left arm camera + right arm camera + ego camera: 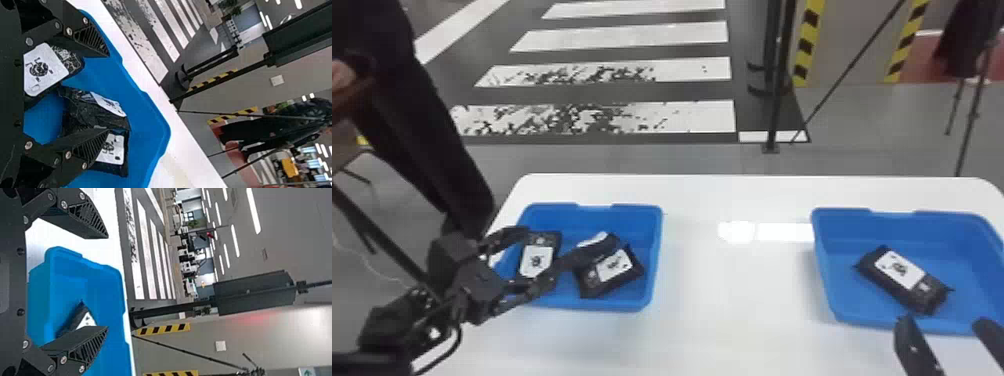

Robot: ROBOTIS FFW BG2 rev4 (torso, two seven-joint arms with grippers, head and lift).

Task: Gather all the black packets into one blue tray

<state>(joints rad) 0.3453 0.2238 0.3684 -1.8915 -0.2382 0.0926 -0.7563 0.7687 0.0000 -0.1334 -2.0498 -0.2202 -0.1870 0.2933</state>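
Note:
Over the left blue tray, my left gripper is open above black packets. One packet lies at the tray's left, another at its right. A third, its white label visible, is partly hidden behind a finger. In the left wrist view, the open left gripper has a packet between and below its fingers; contact cannot be told. My right gripper, open and holding nothing, is at the near edge of the right blue tray, where one packet lies. The right wrist view shows the right gripper.
Both trays stand on a white table, with a wide stretch of tabletop between them. Beyond the far table edge, a black stand rises from the floor.

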